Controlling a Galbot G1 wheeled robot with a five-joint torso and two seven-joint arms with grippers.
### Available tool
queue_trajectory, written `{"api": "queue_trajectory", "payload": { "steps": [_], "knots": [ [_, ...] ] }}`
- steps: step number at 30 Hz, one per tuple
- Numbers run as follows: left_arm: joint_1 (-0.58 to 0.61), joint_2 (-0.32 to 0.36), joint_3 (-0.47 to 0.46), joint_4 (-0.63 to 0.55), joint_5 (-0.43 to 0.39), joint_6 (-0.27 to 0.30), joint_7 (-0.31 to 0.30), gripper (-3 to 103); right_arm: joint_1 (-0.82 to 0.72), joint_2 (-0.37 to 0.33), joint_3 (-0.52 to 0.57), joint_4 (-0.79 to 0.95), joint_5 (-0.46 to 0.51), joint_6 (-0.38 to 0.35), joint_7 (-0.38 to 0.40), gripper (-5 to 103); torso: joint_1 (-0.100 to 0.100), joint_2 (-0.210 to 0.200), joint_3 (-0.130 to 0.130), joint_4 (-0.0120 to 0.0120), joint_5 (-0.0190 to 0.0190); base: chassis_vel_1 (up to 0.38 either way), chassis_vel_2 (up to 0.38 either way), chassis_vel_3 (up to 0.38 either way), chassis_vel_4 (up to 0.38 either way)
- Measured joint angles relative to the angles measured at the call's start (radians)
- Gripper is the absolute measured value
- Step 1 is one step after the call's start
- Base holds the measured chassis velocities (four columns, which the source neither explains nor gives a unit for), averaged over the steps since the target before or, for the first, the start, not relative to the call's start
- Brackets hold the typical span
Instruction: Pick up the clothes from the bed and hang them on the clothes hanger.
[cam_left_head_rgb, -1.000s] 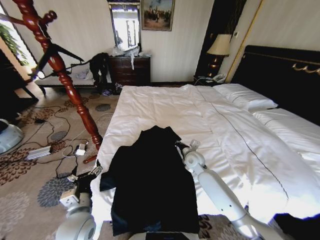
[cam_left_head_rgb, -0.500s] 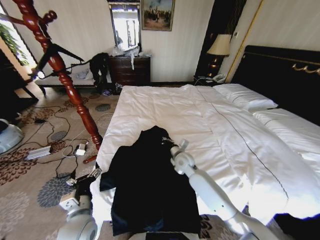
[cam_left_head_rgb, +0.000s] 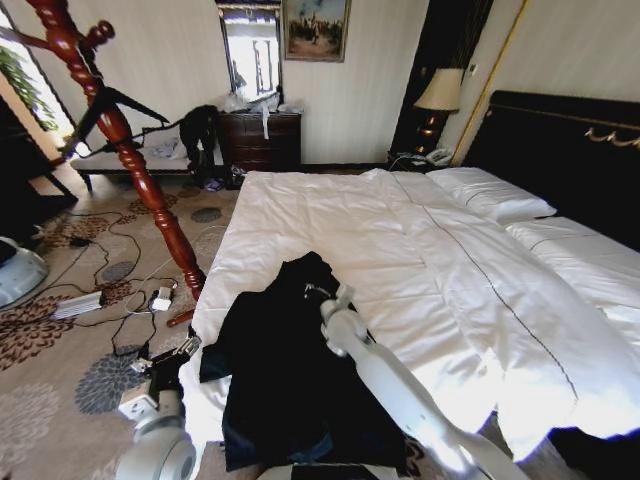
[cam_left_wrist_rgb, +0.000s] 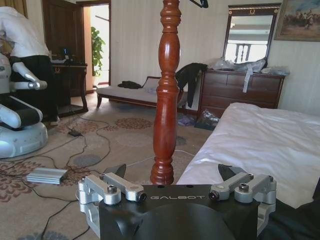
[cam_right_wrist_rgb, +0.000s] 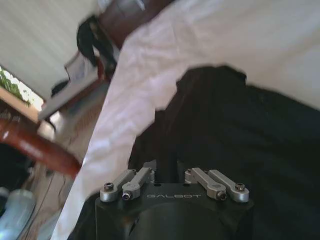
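A bedroom (hotel-like): wide white bed (cam_left_head_rgb: 420, 250), dresser (cam_left_head_rgb: 258, 140), bedside lamp (cam_left_head_rgb: 437, 92).

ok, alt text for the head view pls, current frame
A black jacket lies at the foot of a white bed, with the right end effector over its upper part. The left end effector sits beside the bed edge, near a red wooden coat stand.

Only legible text: "GALBOT", stamped on my left gripper (cam_left_wrist_rgb: 172, 172) housing and my right gripper (cam_right_wrist_rgb: 170, 172) housing (pale lettering on black).
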Motion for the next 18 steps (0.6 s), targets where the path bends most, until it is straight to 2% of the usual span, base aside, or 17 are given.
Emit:
{"api": "queue_trajectory", "payload": {
  "steps": [1,3,4,6,7,8,9,10,13,14,15,16,18],
  "knots": [
    [-0.004,0.001,0.001,0.003,-0.002,0.001,0.000,100,-0.017,-0.016,0.018,0.066,0.046,-0.018,0.037,27,0.000,0.000,0.000,0.0000,0.0002,0.000,0.000,0.000,0.000],
    [-0.012,0.001,0.004,0.009,-0.004,0.001,-0.001,100,-0.057,-0.055,0.097,0.185,0.146,-0.033,0.093,37,0.000,0.000,0.000,0.0002,-0.0002,0.000,0.000,0.000,0.000],
    [-0.012,0.001,0.004,0.009,-0.004,0.001,-0.001,100,-0.057,-0.055,0.097,0.185,0.146,-0.033,0.093,37,0.000,0.000,0.000,0.0002,-0.0002,0.000,0.000,0.000,0.000],
    [-0.016,0.001,0.009,0.009,-0.014,0.004,0.000,100,-0.090,-0.087,0.195,0.229,0.241,-0.034,0.148,48,0.000,0.000,0.000,0.0001,-0.0001,0.000,0.000,0.000,0.000],
    [-0.017,0.002,0.009,0.009,-0.021,0.006,0.000,100,-0.104,-0.102,0.228,0.230,0.262,-0.034,0.170,48,0.000,0.000,0.000,0.0002,0.0000,0.000,0.000,0.000,0.000],
    [-0.017,0.004,0.009,0.006,-0.035,0.009,0.007,100,-0.135,-0.133,0.286,0.214,0.275,-0.034,0.195,54,0.000,0.000,0.000,0.0005,-0.0001,0.000,0.000,0.000,0.000],
    [-0.017,0.009,0.008,0.002,-0.052,0.011,0.021,100,-0.164,-0.152,0.323,0.194,0.263,-0.033,0.202,60,0.000,0.000,0.000,0.0004,-0.0003,0.000,0.000,0.000,0.000],
    [-0.017,0.009,0.008,0.002,-0.052,0.011,0.021,100,-0.164,-0.152,0.323,0.194,0.263,-0.033,0.202,60,0.000,0.000,0.000,0.0004,-0.0003,0.000,0.000,0.000,0.000],
    [-0.005,0.043,-0.027,0.004,-0.115,0.017,0.083,100,-0.267,-0.172,0.412,0.128,0.211,-0.032,0.204,76,0.000,0.000,0.000,-0.0004,0.0004,0.000,0.000,0.000,0.000],
    [-0.006,0.053,-0.053,0.021,-0.120,0.014,0.099,100,-0.292,-0.164,0.427,0.113,0.196,-0.029,0.202,76,0.000,0.000,0.000,-0.0003,0.0002,0.000,0.000,0.000,0.000],
    [-0.007,0.059,-0.076,0.037,-0.120,0.006,0.121,100,-0.303,-0.156,0.432,0.104,0.184,-0.024,0.198,81,0.000,0.000,0.000,0.0000,0.0003,0.000,0.000,0.000,0.000],
    [-0.007,0.059,-0.076,0.037,-0.120,0.006,0.121,100,-0.303,-0.156,0.432,0.104,0.184,-0.024,0.198,81,0.000,0.000,0.000,0.0000,0.0003,0.000,0.000,0.000,0.000],
    [-0.019,0.070,-0.146,0.080,-0.124,-0.030,0.196,100,-0.321,-0.115,0.448,0.080,0.142,0.004,0.177,91,0.000,0.000,0.000,0.0005,-0.0005,0.000,0.000,0.000,0.000]
  ]
}}
